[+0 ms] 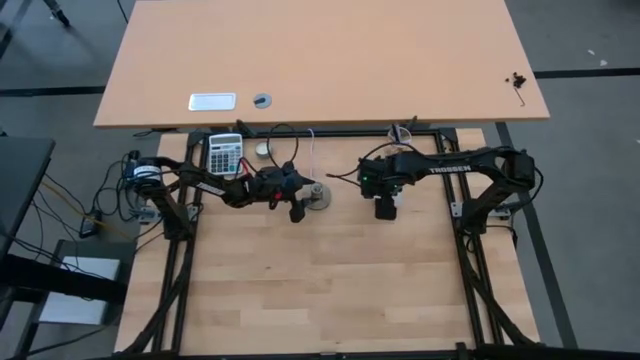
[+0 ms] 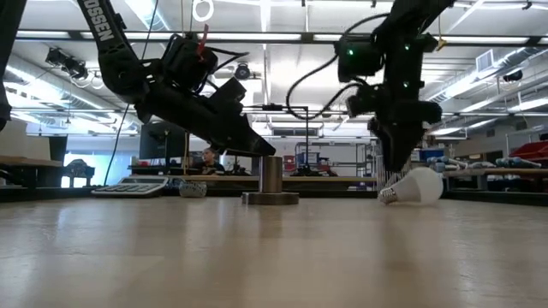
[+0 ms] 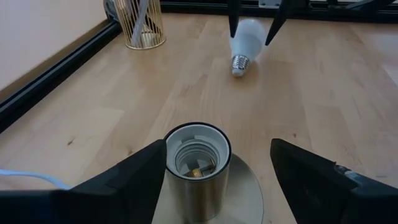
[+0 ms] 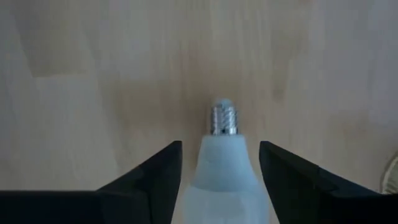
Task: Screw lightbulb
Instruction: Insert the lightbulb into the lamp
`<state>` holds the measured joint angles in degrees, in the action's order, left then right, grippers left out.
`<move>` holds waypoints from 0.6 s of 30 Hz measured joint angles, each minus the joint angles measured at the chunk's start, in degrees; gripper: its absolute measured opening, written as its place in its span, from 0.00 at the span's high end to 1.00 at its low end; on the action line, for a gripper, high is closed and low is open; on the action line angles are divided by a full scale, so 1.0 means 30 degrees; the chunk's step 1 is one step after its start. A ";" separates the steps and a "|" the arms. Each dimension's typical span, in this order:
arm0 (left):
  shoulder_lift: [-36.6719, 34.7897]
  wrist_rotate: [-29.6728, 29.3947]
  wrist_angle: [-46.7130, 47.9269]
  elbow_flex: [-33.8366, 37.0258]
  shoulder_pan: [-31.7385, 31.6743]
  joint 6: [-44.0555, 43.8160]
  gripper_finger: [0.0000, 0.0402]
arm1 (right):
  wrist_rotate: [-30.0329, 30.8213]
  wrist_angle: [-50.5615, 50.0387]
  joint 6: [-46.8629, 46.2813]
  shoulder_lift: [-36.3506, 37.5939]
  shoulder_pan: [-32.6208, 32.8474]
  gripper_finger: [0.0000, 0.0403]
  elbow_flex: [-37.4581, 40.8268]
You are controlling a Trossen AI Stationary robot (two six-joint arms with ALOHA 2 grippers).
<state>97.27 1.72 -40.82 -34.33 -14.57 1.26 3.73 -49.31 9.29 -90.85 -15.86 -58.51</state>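
Observation:
The white lightbulb (image 2: 417, 186) lies on its side on the wooden table, its grey screw end (image 4: 224, 119) pointing toward the socket. My right gripper (image 4: 221, 146) is open and points down over the bulb. Its fingers stand on either side of the globe, with a gap on each side. The round grey metal socket (image 3: 198, 165) stands upright on its base, open end up. My left gripper (image 3: 217, 149) is open, slants down from the table's left, and straddles the socket. In the high view the right gripper (image 1: 387, 207) hides the bulb. My left gripper has one finger (image 3: 140, 177) close against the socket's side wall (image 3: 171, 180), and I cannot tell whether it touches. The other finger (image 3: 311, 177) stands clear of the socket.
A calculator (image 1: 225, 152) and a small round tin (image 1: 262, 149) lie at the far left. A gold wire holder (image 3: 140, 23) stands by the black frame rail (image 3: 56, 68). The socket's thin white cord (image 1: 312, 150) runs toward the far edge. Bare wood lies toward the near edge.

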 joint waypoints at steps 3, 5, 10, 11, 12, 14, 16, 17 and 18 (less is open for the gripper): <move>0.0000 0.0000 0.0010 0.0000 0.0000 0.0022 0.27 | -0.0083 0.0230 0.0257 0.0000 -0.0314 0.44 0.0903; 0.0000 -0.0006 0.0007 0.0000 0.0000 0.0024 0.27 | -0.0109 0.0303 0.0264 0.0000 -0.0523 0.44 0.1532; -0.0108 -0.0014 0.0020 0.0000 0.0022 0.0014 0.27 | -0.0133 0.1092 0.0257 -0.0004 -0.0663 0.45 0.2948; -0.0195 -0.0007 0.0094 0.0000 0.0022 0.0000 0.27 | -0.0163 0.1404 0.0257 -0.0001 -0.0663 0.45 0.3219; -0.0293 0.0007 0.0162 0.0007 0.0022 -0.0007 0.27 | -0.0221 0.1780 0.0256 -0.0007 -0.0662 0.46 0.3498; -0.0633 0.0079 0.0427 0.0026 0.0029 -0.0056 0.27 | -0.0506 0.2460 -0.0088 -0.0007 -0.0656 0.47 0.3905; -0.1044 0.0173 0.0454 0.0051 0.0044 -0.0059 0.27 | -0.0971 0.2920 -0.0555 0.0012 -0.0662 0.50 0.4144; -0.1234 0.0255 0.0338 0.0049 0.0058 -0.0059 0.27 | -0.1218 0.3105 -0.0690 0.0022 -0.0670 0.52 0.4203; -0.1430 0.0359 0.0262 0.0043 0.0058 -0.0059 0.27 | -0.1347 0.3279 -0.0821 0.0022 -0.0668 0.54 0.4219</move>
<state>92.98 2.79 -40.03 -34.20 -14.39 1.08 -0.31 -39.47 6.83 -90.78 -17.86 -45.85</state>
